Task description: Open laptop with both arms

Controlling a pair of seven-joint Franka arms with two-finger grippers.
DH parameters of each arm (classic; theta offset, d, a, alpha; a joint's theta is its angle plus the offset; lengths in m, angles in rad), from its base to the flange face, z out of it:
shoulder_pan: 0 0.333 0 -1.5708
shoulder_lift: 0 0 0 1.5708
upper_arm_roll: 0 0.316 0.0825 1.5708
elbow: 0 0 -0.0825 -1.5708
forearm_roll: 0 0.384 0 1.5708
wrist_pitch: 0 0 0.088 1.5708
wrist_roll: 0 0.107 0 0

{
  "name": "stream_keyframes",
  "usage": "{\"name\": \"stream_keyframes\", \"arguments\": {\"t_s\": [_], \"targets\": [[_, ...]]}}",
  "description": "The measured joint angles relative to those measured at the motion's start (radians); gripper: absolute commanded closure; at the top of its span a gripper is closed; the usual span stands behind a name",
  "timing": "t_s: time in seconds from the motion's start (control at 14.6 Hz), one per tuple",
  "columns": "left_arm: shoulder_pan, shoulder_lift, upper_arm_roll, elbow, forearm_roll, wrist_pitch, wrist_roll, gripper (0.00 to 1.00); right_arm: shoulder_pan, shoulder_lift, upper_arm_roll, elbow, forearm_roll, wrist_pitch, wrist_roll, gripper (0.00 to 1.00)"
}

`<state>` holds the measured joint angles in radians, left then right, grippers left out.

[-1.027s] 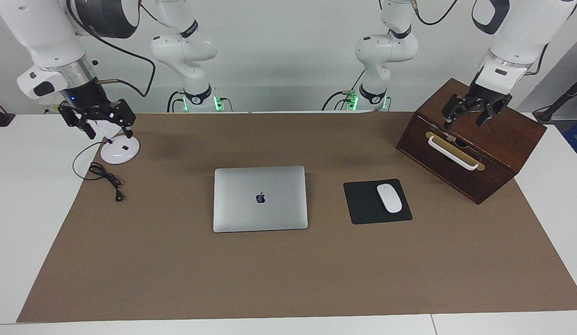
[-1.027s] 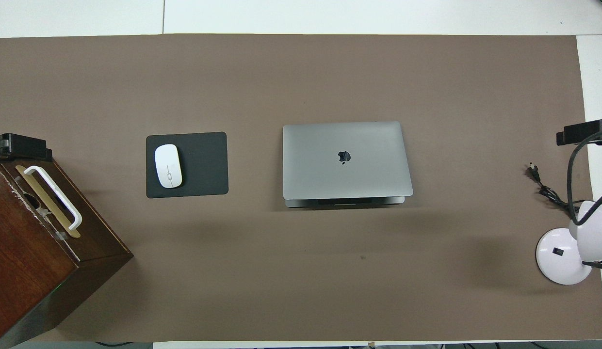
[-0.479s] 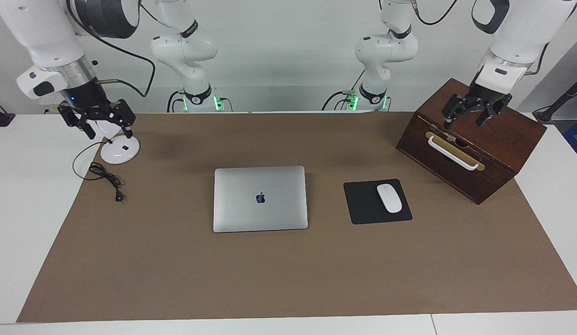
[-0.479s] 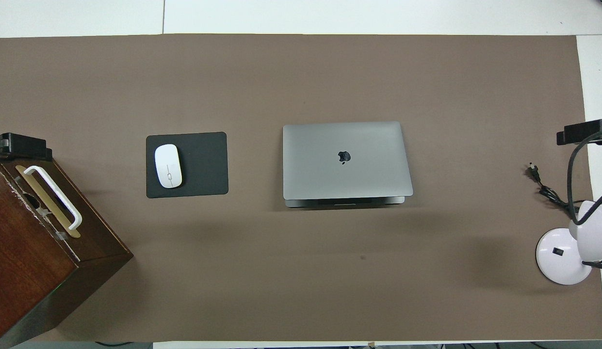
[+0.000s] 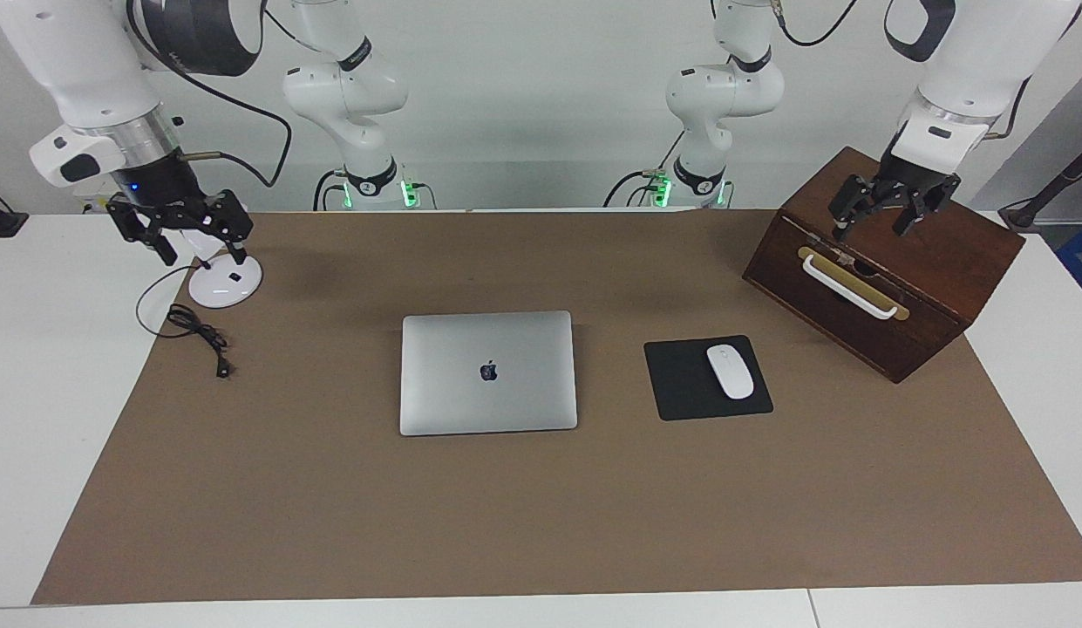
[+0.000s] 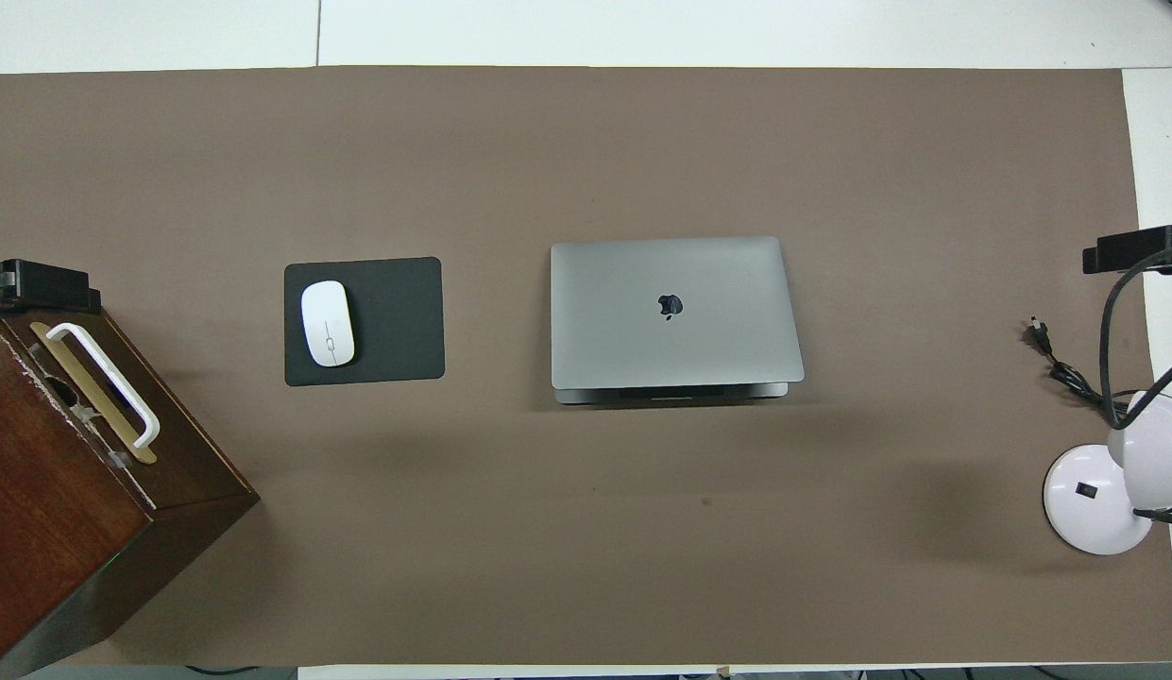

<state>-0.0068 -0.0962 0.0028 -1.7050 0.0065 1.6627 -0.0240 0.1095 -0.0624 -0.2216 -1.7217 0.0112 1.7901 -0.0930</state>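
Note:
The silver-grey laptop lies slightly ajar in the middle of the brown mat, apple logo up; it also shows in the overhead view. My left gripper hangs open and empty over the wooden box at the left arm's end; only its tip shows in the overhead view. My right gripper hangs open and empty over the white lamp base at the right arm's end; its tip shows in the overhead view. Both grippers are well apart from the laptop.
A dark wooden box with a white handle stands at the left arm's end. A black mouse pad with a white mouse lies beside the laptop. A white lamp base and a black cable are at the right arm's end.
Both grippers have kept their height; the right one drifted slightly toward its end of the table. The laptop has not moved.

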Motion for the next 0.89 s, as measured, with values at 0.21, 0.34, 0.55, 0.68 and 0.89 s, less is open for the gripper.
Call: {"name": "stream_keyframes", "arguments": {"t_s": [0.21,0.34,0.55,0.68,0.89], "targets": [[0.000,0.000,0.000,0.000,0.000,0.000,0.000,0.00,0.000,0.005,0.000,-0.021,0.000,0.040,0.003,0.00],[0.000,0.000,0.000,0.000,0.000,-0.001,0.000,0.00,0.000,0.008,0.000,-0.041,0.000,0.062,0.018,0.00],[0.000,0.000,0.000,0.000,0.000,-0.001,0.000,0.80,0.002,0.008,0.002,-0.071,0.017,0.132,0.072,0.00],[0.000,0.000,0.000,0.000,0.000,-0.001,0.000,1.00,0.002,0.009,0.004,-0.096,0.060,0.185,0.107,0.00],[0.000,0.000,0.000,0.000,0.000,-0.001,0.000,1.00,0.019,0.008,0.005,-0.125,0.102,0.242,0.189,0.00]]}}
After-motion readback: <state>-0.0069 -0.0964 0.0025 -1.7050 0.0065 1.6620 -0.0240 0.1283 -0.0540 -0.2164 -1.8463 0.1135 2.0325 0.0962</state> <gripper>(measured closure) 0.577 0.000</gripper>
